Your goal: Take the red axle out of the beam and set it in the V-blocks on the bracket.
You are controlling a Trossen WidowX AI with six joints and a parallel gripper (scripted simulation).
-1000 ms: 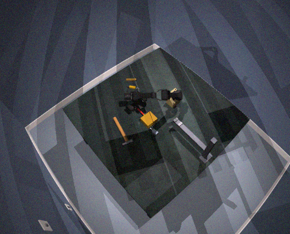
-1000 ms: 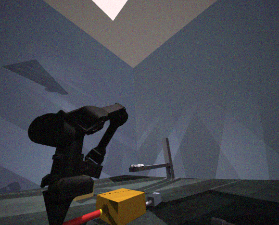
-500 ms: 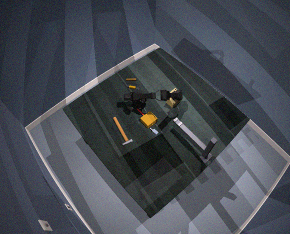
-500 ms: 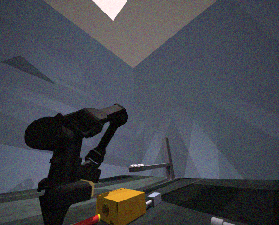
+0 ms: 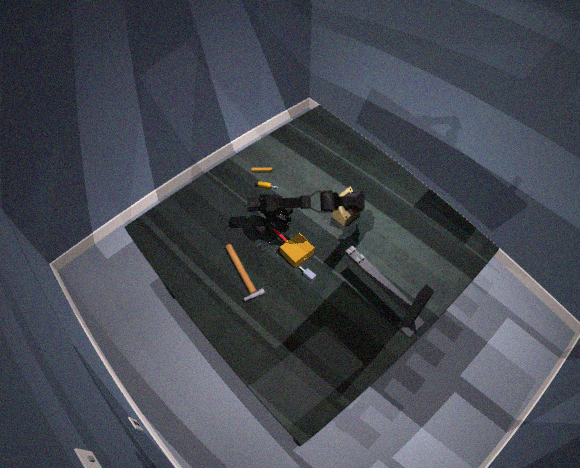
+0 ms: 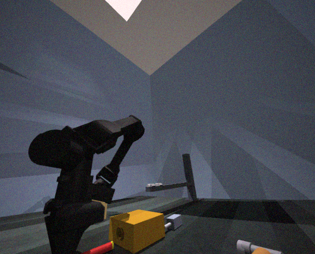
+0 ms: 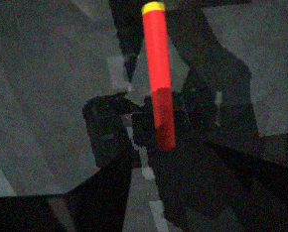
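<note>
Spreading open, your claw (image 5: 276, 219) (image 6: 64, 246) (image 7: 166, 151) grips nothing; red axle (image 5: 280, 235) (image 6: 99, 248) (image 7: 158, 55) is out of the bore, near end between the fingers in wrist view, long axis toward 12 o'clock. Close across that axis, probably. From the claw in top view: yellow beam (image 5: 296, 251) (image 6: 147, 228) 5 o'clock, bracket (image 5: 381, 280) (image 6: 174, 186) with V-blocks (image 5: 355, 253) (image 6: 153, 185) 4 o'clock.
</note>
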